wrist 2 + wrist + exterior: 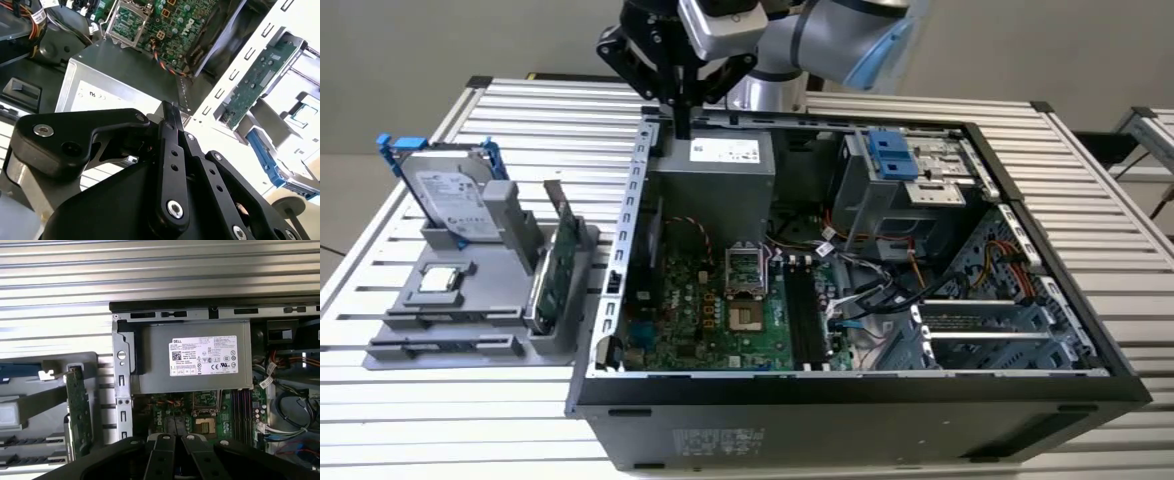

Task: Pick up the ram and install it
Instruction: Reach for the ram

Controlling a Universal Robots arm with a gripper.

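Over a corner of the computer case [636, 200], the fingers [680, 112] are pinched together, empty.

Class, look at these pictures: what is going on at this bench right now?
A robot arm's gripper hangs empty, fingers together, over a corner of an open computer case, just above its power supply. The ram stands upright in a grey holder beside the case, untouched, so it is not yet installed.
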